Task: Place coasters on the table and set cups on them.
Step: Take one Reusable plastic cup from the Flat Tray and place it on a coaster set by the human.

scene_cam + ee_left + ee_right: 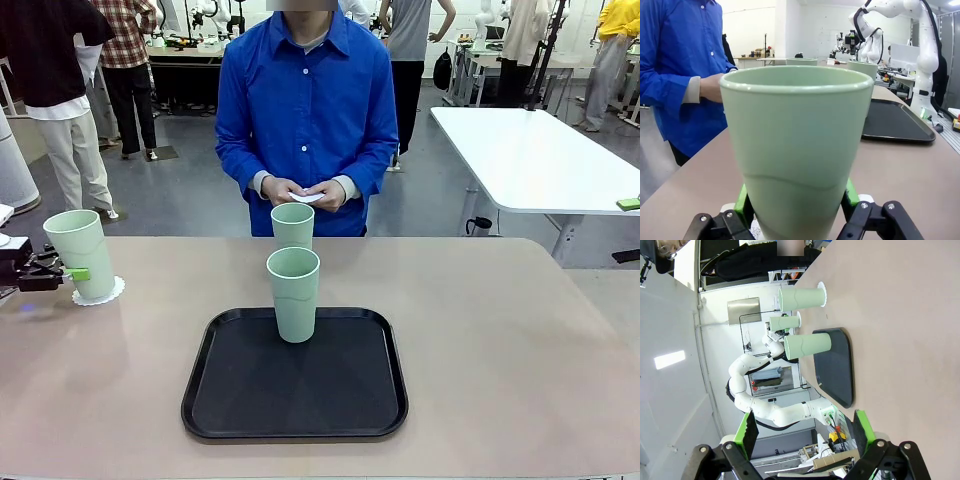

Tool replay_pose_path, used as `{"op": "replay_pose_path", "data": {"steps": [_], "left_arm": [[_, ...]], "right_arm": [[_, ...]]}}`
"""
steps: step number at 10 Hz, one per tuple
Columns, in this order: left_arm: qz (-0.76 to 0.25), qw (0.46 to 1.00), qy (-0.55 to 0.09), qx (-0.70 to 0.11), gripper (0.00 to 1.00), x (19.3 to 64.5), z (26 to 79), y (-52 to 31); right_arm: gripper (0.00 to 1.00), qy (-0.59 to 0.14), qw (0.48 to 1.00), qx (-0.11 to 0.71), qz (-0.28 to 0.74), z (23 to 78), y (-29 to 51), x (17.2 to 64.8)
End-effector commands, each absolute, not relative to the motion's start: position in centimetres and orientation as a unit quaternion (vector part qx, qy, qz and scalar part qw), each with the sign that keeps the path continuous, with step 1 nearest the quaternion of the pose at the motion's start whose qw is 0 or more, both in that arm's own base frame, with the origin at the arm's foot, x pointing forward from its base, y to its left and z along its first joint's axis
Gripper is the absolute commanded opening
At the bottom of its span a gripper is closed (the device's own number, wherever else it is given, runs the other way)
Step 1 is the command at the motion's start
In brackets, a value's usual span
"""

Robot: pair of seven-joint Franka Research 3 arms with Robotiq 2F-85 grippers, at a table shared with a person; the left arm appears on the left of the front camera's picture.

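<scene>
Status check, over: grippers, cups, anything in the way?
Left gripper shut on left cup, set on coaster. Right gripper open, empty. Tray cup waits on black tray; far cup stands just behind it.

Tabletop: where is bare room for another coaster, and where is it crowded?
Widest bare stretch: table right of the black tray. Smaller patch between tray and the left cup in the left gripper. Crowded: the middle, tray cup and far cup.
</scene>
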State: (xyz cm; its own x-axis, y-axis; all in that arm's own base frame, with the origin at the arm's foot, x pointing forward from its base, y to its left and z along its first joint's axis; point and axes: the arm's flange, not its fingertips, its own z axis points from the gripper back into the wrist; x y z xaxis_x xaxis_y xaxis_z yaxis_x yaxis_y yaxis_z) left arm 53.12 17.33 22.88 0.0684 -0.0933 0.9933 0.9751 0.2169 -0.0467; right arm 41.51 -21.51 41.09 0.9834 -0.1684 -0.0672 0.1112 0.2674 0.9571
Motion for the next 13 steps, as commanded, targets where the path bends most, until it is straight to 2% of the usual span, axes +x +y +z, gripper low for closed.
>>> {"op": "replay_pose_path", "data": {"steps": [1, 13], "left_arm": [[-0.462, 0.578, -0.517, -0.431, 0.85, 53.3, 23.0, 17.5], [-0.476, 0.579, -0.509, -0.423, 0.85, 53.7, 21.6, 17.6]], "right_arm": [[1.0, -0.023, 0.793, 0.602, -0.087, 41.1, -21.4, 41.4], [1.0, -0.023, 0.793, 0.602, -0.087, 41.1, -21.4, 41.4]]}}
